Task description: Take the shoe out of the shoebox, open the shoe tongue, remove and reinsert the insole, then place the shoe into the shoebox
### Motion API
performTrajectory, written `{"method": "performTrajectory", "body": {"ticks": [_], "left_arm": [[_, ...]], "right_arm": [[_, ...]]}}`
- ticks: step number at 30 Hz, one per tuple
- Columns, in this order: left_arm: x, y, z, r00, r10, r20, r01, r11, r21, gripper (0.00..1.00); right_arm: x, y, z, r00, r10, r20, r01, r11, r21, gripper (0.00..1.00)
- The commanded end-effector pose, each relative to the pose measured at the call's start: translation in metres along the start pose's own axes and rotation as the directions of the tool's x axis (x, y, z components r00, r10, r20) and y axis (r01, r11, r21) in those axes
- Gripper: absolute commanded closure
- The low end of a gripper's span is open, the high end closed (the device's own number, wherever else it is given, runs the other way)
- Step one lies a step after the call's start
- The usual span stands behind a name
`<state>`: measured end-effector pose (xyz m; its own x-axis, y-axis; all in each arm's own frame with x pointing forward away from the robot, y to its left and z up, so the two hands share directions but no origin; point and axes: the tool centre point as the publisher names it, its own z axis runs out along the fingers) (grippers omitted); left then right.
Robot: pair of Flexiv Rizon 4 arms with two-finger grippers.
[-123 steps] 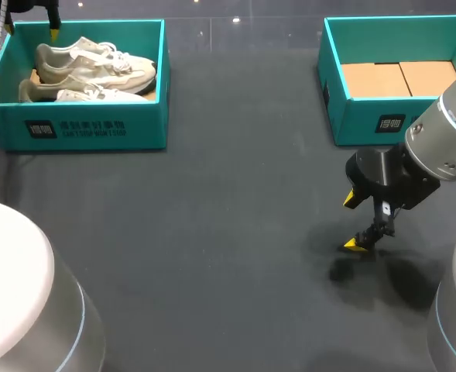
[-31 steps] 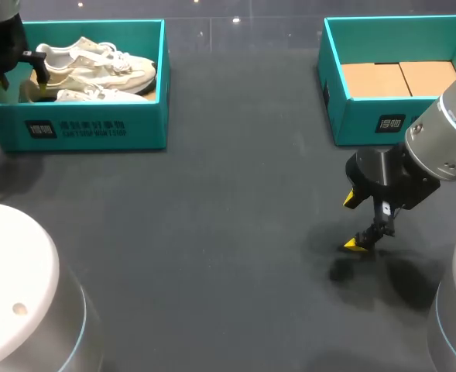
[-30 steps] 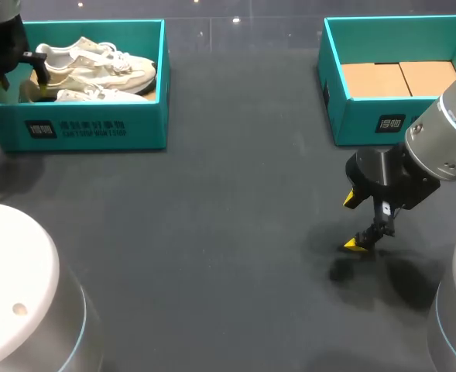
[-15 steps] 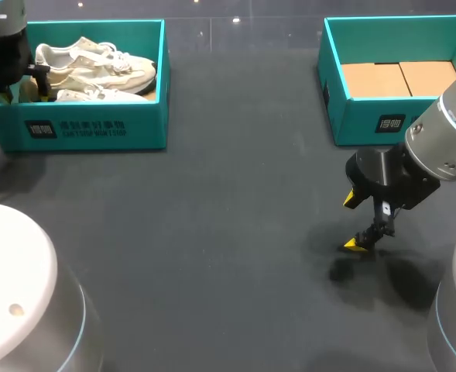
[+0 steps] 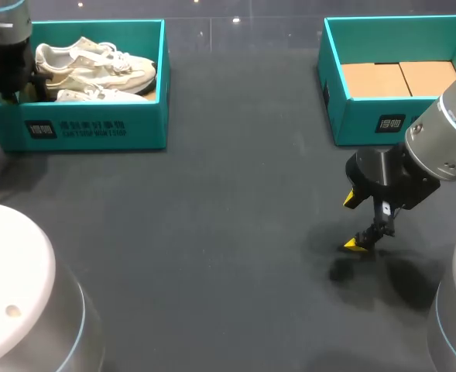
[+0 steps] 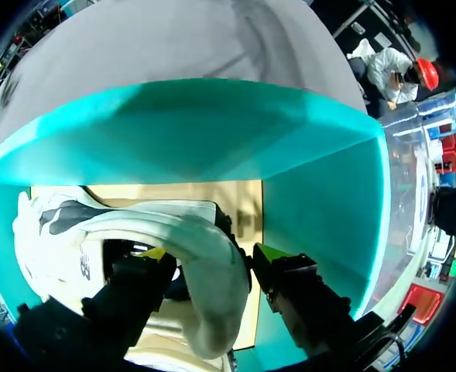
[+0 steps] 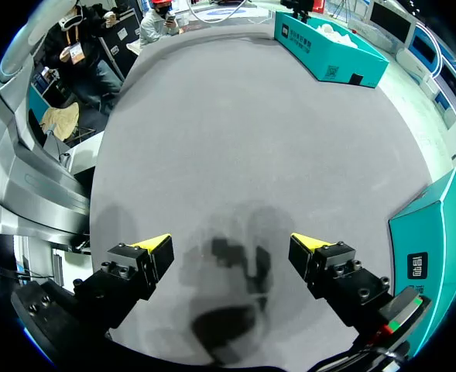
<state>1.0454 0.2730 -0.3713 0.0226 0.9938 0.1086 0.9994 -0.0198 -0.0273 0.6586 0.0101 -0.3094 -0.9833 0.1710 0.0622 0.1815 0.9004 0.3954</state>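
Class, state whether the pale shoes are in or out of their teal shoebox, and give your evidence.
In. Both shoes lie side by side within the walls of the shoebox, resting on its tan floor.

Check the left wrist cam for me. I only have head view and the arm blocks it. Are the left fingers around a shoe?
Observer: Yes. The left gripper straddles the heel of a shoe, with one finger inside the opening and one outside.
Operator: Clamped?
Observer: It doesn't look it. A dark gap shows between the inner finger and the heel collar, so I'd call it open.
Operator: Room by the box wall?
Observer: Some. Ahead of the outer finger, a strip of cardboard floor shows between the heel and the shoebox end wall.
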Motion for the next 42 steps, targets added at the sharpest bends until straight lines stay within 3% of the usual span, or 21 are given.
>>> {"method": "performTrajectory", "body": {"ticks": [1, 14, 15, 17, 19, 42], "left_arm": [[0.002, 0.004, 0.004, 1.0, -0.004, 0.001, 0.004, 1.0, 0.01, 0.37], [0.004, 0.003, 0.01, 1.0, -0.006, -0.007, 0.007, 1.0, 0.02, 0.4], [0.004, 0.003, 0.011, 1.0, -0.006, -0.008, 0.006, 1.0, 0.022, 0.44], [0.003, 0.004, 0.012, 1.0, -0.006, -0.005, 0.006, 0.999, 0.032, 0.64], [0.004, 0.005, 0.012, 1.0, -0.005, -0.004, 0.006, 0.999, 0.033, 1.0], [0.018, -0.004, -0.007, 1.0, -0.016, 0.015, 0.016, 1.0, 0.016, 1.0]], "right_arm": [[0.002, -0.001, 0.001, 1.0, 0.0, 0.004, 0.0, 1.0, 0.0, 0.0], [0.002, -0.001, 0.001, 1.0, 0.0, 0.004, 0.0, 1.0, 0.0, 0.0], [0.002, -0.001, 0.001, 1.0, 0.0, 0.004, 0.0, 1.0, 0.0, 0.0], [0.002, -0.001, 0.001, 1.0, 0.0, 0.004, 0.0, 1.0, 0.0, 0.0], [0.002, -0.001, 0.001, 1.0, 0.0, 0.004, 0.0, 1.0, 0.0, 0.0], [0.002, -0.001, 0.001, 1.0, 0.0, 0.004, 0.0, 1.0, 0.0, 0.0]]}}
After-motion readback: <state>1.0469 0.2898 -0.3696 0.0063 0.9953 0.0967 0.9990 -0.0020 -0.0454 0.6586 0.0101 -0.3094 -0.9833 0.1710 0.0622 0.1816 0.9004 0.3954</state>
